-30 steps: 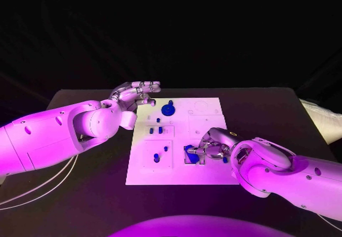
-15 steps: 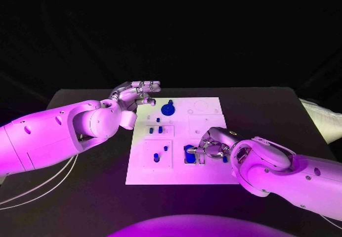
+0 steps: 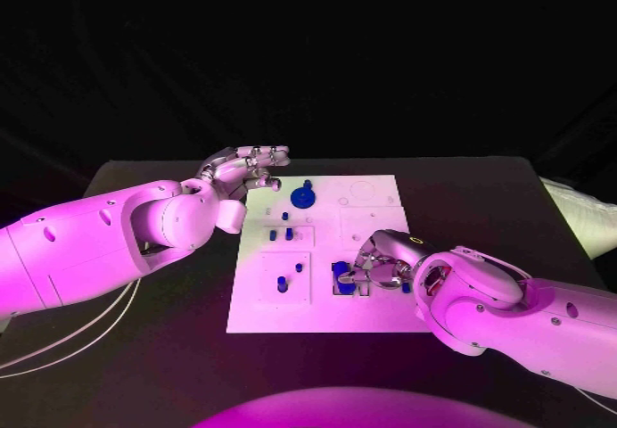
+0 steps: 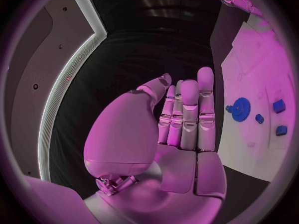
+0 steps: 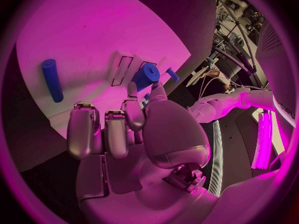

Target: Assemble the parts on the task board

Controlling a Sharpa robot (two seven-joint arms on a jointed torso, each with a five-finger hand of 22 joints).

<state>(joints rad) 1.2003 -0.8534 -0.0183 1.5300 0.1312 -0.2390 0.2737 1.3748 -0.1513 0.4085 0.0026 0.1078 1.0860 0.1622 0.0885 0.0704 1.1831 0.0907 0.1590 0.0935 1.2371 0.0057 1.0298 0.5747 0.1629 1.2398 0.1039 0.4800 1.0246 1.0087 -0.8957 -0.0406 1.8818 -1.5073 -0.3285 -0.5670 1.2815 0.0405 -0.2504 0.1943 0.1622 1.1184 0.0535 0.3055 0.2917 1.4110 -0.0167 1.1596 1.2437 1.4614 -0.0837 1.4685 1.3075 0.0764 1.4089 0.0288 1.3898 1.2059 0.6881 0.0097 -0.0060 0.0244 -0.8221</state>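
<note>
The black table (image 3: 154, 330) holds the white task board (image 3: 373, 314). Near its right side, the right hand (image 3: 369, 270) pinches a thick blue cylinder part (image 5: 144, 76) over the board. Farther left, the left hand (image 3: 247, 167) hangs off the board's far corner, fingers straight and pressed together, holding nothing. Behind is dark room. Almost nothing has moved since before.

The right robot hand (image 3: 373, 267) covers part of the task board (image 3: 328, 308) near its right edge, hiding much of a blue part (image 3: 342, 278) beneath its fingers; whether they grip it cannot be told. The small parts' shapes can be made out.
</note>
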